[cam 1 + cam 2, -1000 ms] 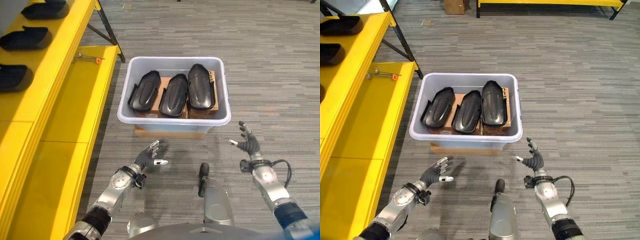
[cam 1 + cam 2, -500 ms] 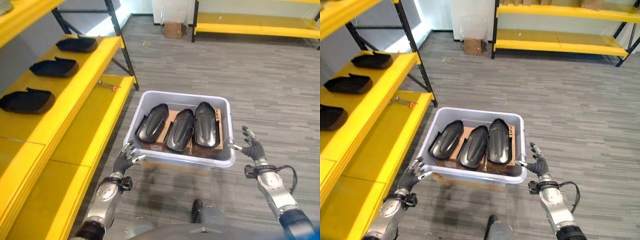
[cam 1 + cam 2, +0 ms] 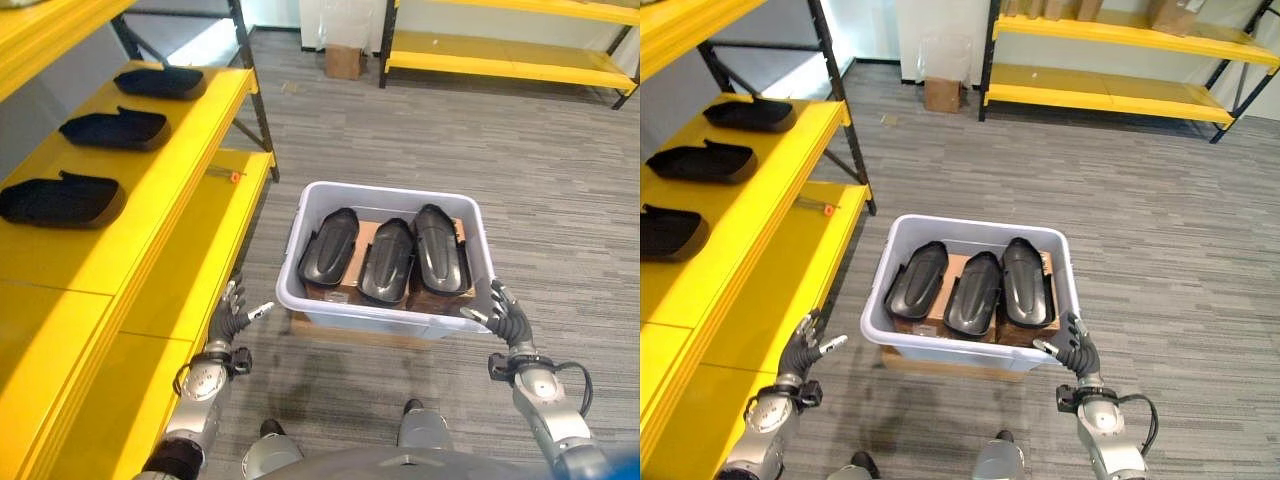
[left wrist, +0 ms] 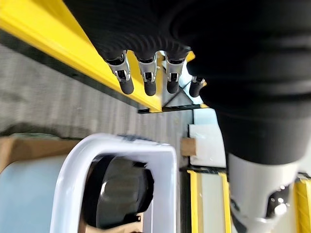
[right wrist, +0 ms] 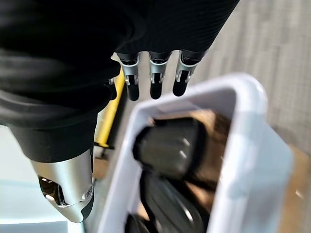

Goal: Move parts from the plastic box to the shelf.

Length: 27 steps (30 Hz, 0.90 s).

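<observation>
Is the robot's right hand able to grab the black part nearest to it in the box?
Probably yes. The right hand is open at the box's near right corner, the box has no lid, and the rightmost black part lies uncovered on top.

Left and right eye views: head camera, high, facing down and forward over the box (image 3: 385,310), the shelf (image 3: 150,230) to the left and the far rack (image 3: 1110,95); both share this scene, offset slightly sideways. Left wrist view: very close, looking along the left hand (image 4: 146,73) to the shelf edge and a box corner. Right wrist view: very close, looking along the right hand (image 5: 153,77) over the box rim at the parts (image 5: 170,150) inside
</observation>
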{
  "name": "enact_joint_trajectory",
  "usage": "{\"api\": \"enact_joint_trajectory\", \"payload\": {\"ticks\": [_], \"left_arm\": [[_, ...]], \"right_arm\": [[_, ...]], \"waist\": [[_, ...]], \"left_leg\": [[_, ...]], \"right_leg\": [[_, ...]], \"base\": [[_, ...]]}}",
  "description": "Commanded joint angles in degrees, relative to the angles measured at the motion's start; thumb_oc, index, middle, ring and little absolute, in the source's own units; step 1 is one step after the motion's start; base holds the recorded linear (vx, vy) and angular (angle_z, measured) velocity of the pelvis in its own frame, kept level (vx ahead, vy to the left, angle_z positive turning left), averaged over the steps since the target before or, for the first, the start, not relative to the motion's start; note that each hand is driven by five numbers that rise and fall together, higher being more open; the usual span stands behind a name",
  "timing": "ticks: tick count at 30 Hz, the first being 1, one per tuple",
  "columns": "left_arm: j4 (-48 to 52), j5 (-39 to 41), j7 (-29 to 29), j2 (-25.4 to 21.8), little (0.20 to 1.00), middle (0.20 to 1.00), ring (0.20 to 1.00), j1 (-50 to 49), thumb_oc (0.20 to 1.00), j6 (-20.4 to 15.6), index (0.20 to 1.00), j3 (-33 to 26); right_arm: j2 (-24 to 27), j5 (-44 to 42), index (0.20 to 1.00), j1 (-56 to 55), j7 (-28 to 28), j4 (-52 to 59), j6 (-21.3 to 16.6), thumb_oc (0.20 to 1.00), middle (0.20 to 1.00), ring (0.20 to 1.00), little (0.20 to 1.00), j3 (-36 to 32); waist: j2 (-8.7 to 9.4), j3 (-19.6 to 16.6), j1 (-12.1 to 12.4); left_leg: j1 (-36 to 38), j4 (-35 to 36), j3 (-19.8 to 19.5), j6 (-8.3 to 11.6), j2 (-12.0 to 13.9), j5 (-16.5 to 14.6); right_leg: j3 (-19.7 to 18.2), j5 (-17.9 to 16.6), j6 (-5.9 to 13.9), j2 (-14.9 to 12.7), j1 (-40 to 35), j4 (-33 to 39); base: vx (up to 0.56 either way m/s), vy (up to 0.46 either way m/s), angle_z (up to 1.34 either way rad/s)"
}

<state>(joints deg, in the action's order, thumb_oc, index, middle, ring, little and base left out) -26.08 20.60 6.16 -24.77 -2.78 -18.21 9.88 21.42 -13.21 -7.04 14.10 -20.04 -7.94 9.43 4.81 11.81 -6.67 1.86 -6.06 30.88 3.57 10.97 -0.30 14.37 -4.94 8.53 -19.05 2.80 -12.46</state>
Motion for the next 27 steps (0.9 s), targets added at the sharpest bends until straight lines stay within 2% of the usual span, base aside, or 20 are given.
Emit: {"api": "enact_joint_trajectory", "payload": {"ticks": [1, 3, 4, 6, 8, 10, 12, 13, 18, 20, 22, 25, 27], "left_arm": [[2.5, 1.2, -0.8, -0.1, 1.000, 1.000, 1.000, 1.5, 1.000, -1.9, 1.000, 1.4], [2.0, 1.7, -1.2, -0.3, 1.000, 1.000, 1.000, 2.1, 1.000, -2.6, 1.000, 1.9], [2.0, 1.1, -2.7, -0.5, 1.000, 1.000, 1.000, 2.5, 1.000, -2.6, 1.000, 1.9], [2.4, -0.1, -4.7, -0.8, 1.000, 1.000, 1.000, 2.4, 1.000, -2.7, 1.000, 2.4], [3.2, 5.4, -7.0, -1.3, 1.000, 1.000, 1.000, 1.9, 1.000, -2.9, 1.000, 2.0], [4.1, 6.1, -8.2, -1.8, 1.000, 1.000, 1.000, 2.2, 1.000, -2.9, 1.000, 1.4], [5.3, 7.8, -9.3, -2.2, 1.000, 1.000, 1.000, 2.4, 1.000, -2.2, 1.000, 0.5], [5.7, 9.0, -9.9, -2.1, 1.000, 1.000, 1.000, 2.2, 1.000, -2.2, 1.000, 0.0], [7.1, 10.0, -11.4, -1.2, 1.000, 1.000, 1.000, 1.9, 1.000, -2.1, 1.000, -0.7], [7.6, 12.7, -15.2, -0.7, 1.000, 1.000, 1.000, 1.8, 1.000, -1.6, 1.000, -0.8], [8.6, 13.7, -19.1, -0.3, 1.000, 1.000, 1.000, 1.4, 1.000, -0.3, 1.000, -0.8], [8.6, 14.5, -20.7, -0.2, 1.000, 1.000, 1.000, 1.5, 1.000, 1.7, 1.000, 0.1], [8.3, 14.0, -21.7, -0.1, 1.000, 1.000, 1.000, 1.5, 1.000, 3.2, 1.000, 0.9]], "right_arm": [[3.6, 7.4, 1.000, 3.7, 0.9, 2.2, -4.8, 1.000, 1.000, 1.000, 1.000, -0.1], [3.9, 8.4, 1.000, 4.3, 1.2, 2.2, -5.3, 1.000, 1.000, 1.000, 1.000, 1.1], [4.0, 8.7, 1.000, 4.8, 1.6, 2.1, -5.7, 1.000, 1.000, 1.000, 1.000, 1.7], [4.3, 8.1, 1.000, 5.4, 2.8, 2.1, -5.6, 1.000, 1.000, 1.000, 1.000, 2.0], [4.9, 8.2, 1.000, 6.1, 3.7, 2.8, -6.3, 1.000, 1.000, 1.000, 1.000, 2.2], [5.3, 7.7, 1.000, 6.8, 4.0, 3.8, -6.3, 1.000, 1.000, 1.000, 1.000, 2.4], [5.7, 7.8, 1.000, 8.1, 4.0, 4.8, -6.3, 1.000, 1.000, 1.000, 1.000, 2.3], [5.9, 8.2, 1.000, 8.6, 3.9, 5.7, -6.1, 1.000, 1.000, 1.000, 1.000, 2.3], [6.1, 8.1, 1.000, 9.9, 2.9, 7.8, -4.5, 1.000, 1.000, 1.000, 1.000, 1.8], [6.0, 8.1, 1.000, 10.2, 2.3, 7.6, -4.0, 1.000, 1.000, 1.000, 1.000, 1.6], [6.0, 8.4, 1.000, 10.2, 2.1, 7.5, -4.1, 1.000, 1.000, 1.000, 1.000, 1.3], [6.1, 7.1, 1.000, 10.2, 2.2, 7.6, -4.0, 1.000, 1.000, 1.000, 1.000, 1.1], [6.1, 6.3, 1.000, 10.7, 1.9, 7.6, -4.4, 1.000, 1.000, 1.000, 1.000, 1.3]], "waist": [[-2.61, 0.7, 0.4], [-2.58, 0.9, 0.8], [-2.67, 1.0, 1.2], [-2.69, 1.3, 1.6], [-2.80, 1.3, 1.9], [-3.05, 1.4, 2.0], [-3.67, 1.2, 2.2], [-4.06, 1.0, 2.4], [-4.39, 0.4, 2.7], [-4.28, 0.2, 2.9], [-4.15, -0.1, 3.0], [-3.82, -0.2, 3.1], [-4.15, 0.2, 3.4]], "left_leg": [[1.6, -0.2, -3.2, -1.46, 1.0, -4.0], [0.9, -0.4, -3.7, -1.93, 0.6, -4.3], [-0.1, -0.3, -3.3, -2.37, 0.9, -3.2], [-0.7, -0.4, -3.6, -2.45, 0.9, -3.1], [-0.2, 0.0, -4.2, -2.09, 0.5, -3.7], [-0.1, 0.1, -4.3, -1.90, 0.7, -3.5], [0.2, -0.2, -4.5, -1.35, 1.1, -3.3], [-0.1, -0.2, -3.9, -1.44, 1.7, -2.1], [0.4, -0.8, -4.7, -1.03, 2.3, -2.1], [0.7, -1.3, -5.0, -1.38, 2.0, -2.5], [0.6, -1.9, -5.1, -1.92, 1.4, -3.1], [0.1, -2.5, -5.5, -2.49, 0.9, -3.4], [0.5, -2.2, -6.0, -3.63, 0.5, -3.3]], "right_leg": [[-0.8, 11.7, 2.29, 4.7, 4.0, -6.4], [-1.2, 11.8, 2.46, 4.6, 4.3, -6.6], [-1.2, 10.8, 1.96, 5.0, 4.8, -6.0], [-1.1, 10.9, 2.15, 4.6, 4.8, -5.9], [-1.3, 11.2, 3.26, 3.4, 4.0, -5.3], [-1.2, 10.8, 3.34, 3.0, 3.7, -4.5], [-0.9, 10.7, 2.82, 2.9, 2.4, -3.0], [-0.8, 9.7, 1.93, 3.4, 2.2, -2.0], [-1.8, 10.1, 1.52, 3.1, 0.8, -1.8], [-2.0, 10.8, 1.49, 3.0, 0.7, -3.1], [-2.0, 12.8, 0.71, 4.0, 0.5, -5.4], [-1.5, 15.2, -0.35, 5.6, 1.1, -9.6], [-1.1, 17.8, -0.55, 5.8, 3.9, -19.1]], "base": [[0.04, 0.145, -0.16], [-0.02, 0.087, -0.09], [-0.08, 0.042, -0.03], [-0.03, 0.034, -0.10], [0.00, 0.028, -0.10], [-0.04, -0.012, -0.11], [-0.01, -0.006, -0.19], [-0.02, -0.001, -0.18], [0.08, 0.112, -0.13], [0.10, 0.156, -0.06], [0.10, 0.181, -0.01], [0.09, 0.152, 0.01], [0.08, 0.187, -0.06]]}}
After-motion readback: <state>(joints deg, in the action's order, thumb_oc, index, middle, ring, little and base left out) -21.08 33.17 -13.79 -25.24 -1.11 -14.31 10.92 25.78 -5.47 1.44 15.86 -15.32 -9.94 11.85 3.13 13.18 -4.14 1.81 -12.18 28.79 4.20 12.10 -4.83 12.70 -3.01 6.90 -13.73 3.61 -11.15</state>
